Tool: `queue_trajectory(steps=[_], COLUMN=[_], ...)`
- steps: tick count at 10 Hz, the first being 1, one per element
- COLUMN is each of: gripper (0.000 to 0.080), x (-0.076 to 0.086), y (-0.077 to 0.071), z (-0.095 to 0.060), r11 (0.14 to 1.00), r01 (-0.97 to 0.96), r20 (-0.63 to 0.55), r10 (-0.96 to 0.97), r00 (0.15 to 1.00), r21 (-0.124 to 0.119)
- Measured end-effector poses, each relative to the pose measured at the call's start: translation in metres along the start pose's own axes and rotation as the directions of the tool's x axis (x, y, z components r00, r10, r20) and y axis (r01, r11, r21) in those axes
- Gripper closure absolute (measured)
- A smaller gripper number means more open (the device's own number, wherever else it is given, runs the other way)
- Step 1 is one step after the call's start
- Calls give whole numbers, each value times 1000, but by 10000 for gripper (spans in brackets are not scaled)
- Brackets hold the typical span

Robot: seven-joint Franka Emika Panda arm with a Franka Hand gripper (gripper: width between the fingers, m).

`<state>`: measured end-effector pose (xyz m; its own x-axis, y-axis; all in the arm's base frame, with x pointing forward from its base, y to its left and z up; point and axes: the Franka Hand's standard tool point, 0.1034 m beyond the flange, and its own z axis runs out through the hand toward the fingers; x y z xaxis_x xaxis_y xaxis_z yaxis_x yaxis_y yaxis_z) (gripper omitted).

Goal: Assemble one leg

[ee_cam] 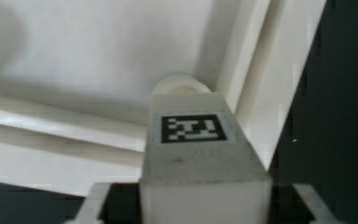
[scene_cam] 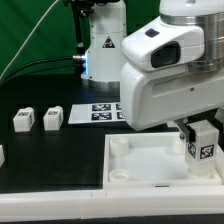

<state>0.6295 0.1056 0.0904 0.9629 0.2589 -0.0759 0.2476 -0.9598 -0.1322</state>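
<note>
My gripper (scene_cam: pixel 199 135) is shut on a white leg (scene_cam: pixel 203 145) with a black-and-white marker on its face. It holds the leg upright over the exterior view's right end of the large white tray-shaped piece (scene_cam: pixel 140 165). In the wrist view the leg (ee_cam: pixel 197 135) runs out from between my fingers, and its far end sits by a rounded corner socket (ee_cam: pixel 190 85) of the tray-shaped piece (ee_cam: pixel 69 110). I cannot tell whether the leg touches the socket. Two more legs (scene_cam: pixel 24 120) (scene_cam: pixel 53 118) lie on the black table at the exterior view's left.
The marker board (scene_cam: pixel 95 112) lies flat behind the tray-shaped piece, partly hidden by my arm. Another white part (scene_cam: pixel 2 155) shows at the exterior view's left edge. A white robot base (scene_cam: pixel 103 45) stands at the back before a green backdrop.
</note>
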Motion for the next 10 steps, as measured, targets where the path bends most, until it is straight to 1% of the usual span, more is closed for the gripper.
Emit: queue_trajectory(steps=[2, 3, 4, 5, 7, 8, 9, 10], gripper=[503, 503, 503, 503, 503, 503, 503, 503], x=[0, 0, 1, 2, 3, 3, 3, 3], y=[-1, 3, 5, 3, -4, -5, -6, -6], z=[0, 0, 0, 0, 1, 1, 2, 2], r11=[980, 969, 923, 876, 716, 609, 512, 437], r01=[-200, -247, -383, -481, -697, -792, -858, -899], r20=[0, -2, -14, -21, -11, -4, 2, 5], r10=[200, 247, 383, 482, 698, 793, 859, 899], r00=[980, 969, 923, 876, 716, 609, 512, 438], r21=[11, 16, 27, 31, 37, 39, 40, 39])
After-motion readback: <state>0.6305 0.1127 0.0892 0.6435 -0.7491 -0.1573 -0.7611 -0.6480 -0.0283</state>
